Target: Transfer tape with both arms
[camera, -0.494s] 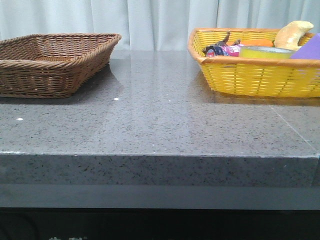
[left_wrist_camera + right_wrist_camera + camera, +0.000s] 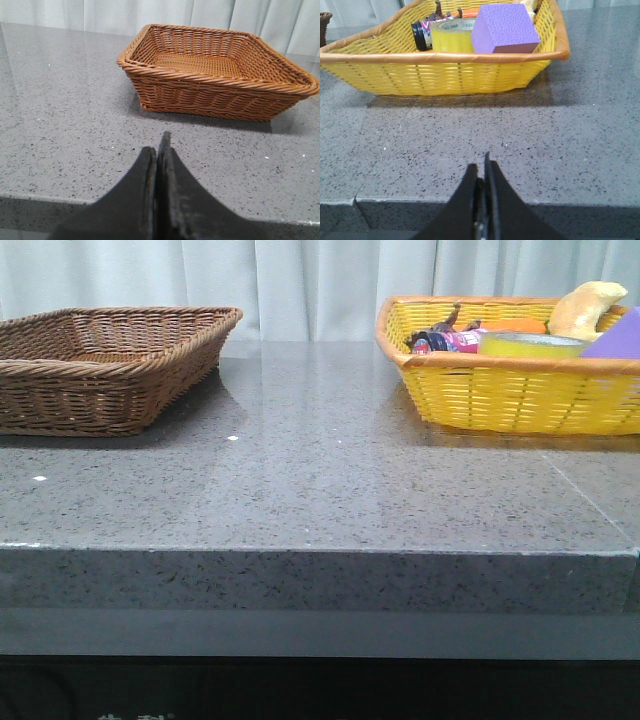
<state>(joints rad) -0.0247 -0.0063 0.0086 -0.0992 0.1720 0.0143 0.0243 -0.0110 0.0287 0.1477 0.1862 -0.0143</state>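
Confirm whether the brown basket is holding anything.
No. In the left wrist view the brown basket shows only bare woven floor.

Tape [image 2: 451, 36] in yellow basket [image 2: 445, 75]

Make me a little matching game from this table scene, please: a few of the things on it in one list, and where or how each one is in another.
Things:
1. tape
2. purple block
3. brown basket
4. right gripper

Descriptions:
A. holds nothing
B. jaws together, over the table edge, short of the yellow basket
C. in the yellow basket, beside a dark jar
D. in the yellow basket, a cube against the roll

Pairs: 1-C, 2-D, 3-A, 4-B
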